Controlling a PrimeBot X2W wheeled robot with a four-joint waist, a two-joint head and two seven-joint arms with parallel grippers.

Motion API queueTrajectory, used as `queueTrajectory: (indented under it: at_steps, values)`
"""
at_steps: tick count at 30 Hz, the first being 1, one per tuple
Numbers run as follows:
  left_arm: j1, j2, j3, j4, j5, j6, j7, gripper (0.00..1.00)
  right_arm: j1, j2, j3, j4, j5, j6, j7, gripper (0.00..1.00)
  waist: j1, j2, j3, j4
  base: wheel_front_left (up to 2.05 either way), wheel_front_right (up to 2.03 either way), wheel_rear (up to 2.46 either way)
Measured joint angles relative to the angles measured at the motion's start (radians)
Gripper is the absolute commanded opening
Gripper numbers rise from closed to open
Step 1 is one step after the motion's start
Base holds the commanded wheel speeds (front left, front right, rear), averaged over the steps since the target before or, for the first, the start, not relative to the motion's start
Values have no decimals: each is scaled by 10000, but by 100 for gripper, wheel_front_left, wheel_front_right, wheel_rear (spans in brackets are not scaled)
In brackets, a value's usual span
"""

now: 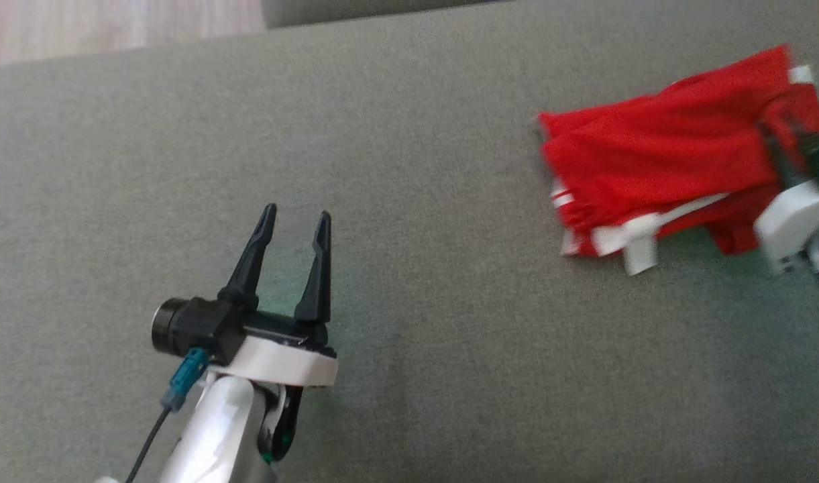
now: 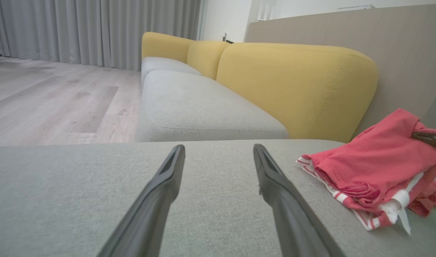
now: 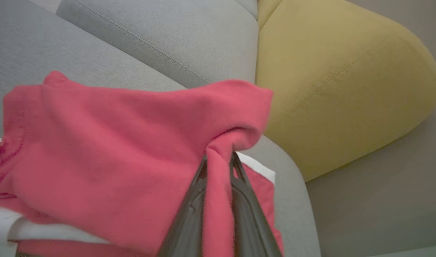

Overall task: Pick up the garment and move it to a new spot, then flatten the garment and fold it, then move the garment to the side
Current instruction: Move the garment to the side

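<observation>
Closest to the robot, the left hand (image 1: pixel 296 213) hovers over the grey sofa seat (image 1: pixel 409 349) with its two dark fingers spread wide and nothing between them. Bare upholstery lies all around it, and it is well apart from the cloth.

Further out and off to the robot's right lies the garment (image 1: pixel 650 154), red with white striped trim, in a loosely folded, uneven bundle on the seat near its far right edge. The right hand (image 3: pixel 219 160) is nearly closed on it: the fingers pinch a narrow ridge of red fabric at the bundle's right-hand side. That ridge is drawn up from the rest, which sags away and rests on the cushion.

Beyond the garment rises the yellow backrest (image 2: pixel 296 85), with another grey seat beside it. Past those are the pale wooden floor (image 2: pixel 53 100) and grey curtains (image 2: pixel 96 32).

As for progress, I judge the work is at its last step. A grip is made, but the garment is not yet clear of the seat. The cloth is already folded, so only setting it aside appears to remain. The right-hand side of the seat, away from the left hand, looks like the likely place for that.
</observation>
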Motion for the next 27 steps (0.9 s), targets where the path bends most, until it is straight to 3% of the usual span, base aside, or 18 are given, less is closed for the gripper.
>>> queueTrajectory:
  at_steps: [6, 19, 20, 21, 27]
  values:
    - [-434, -13, -92, 35, 115, -186, 0, 100, -363, -1175, -909, -341, 86, 0, 732, 0, 2, 0, 787, -224, 0, 0, 0]
    - [-680, -17, 102, 84, 79, -267, 0, 100, -422, -1434, -1856, -44, -31, 2, 1421, 0, 2, -1, 1382, -15, 0, 0, 0]
    - [-680, -17, 105, 128, 69, -268, 0, 100, -421, -1392, -1969, -35, -42, 2, 1455, 96, 2, -1, 1364, -16, 0, 0, 0]
    - [-679, -17, 98, 201, 73, -272, 0, 100, -415, -1333, -2067, -33, -90, 2, 1496, 100, 1, 0, 1323, -25, 0, 0, 0]
    - [-675, -19, 150, 257, 73, -316, 0, 100, -384, -865, -2376, -435, -297, 2, 1384, 100, -1, 0, 959, -117, 0, 0, 0]
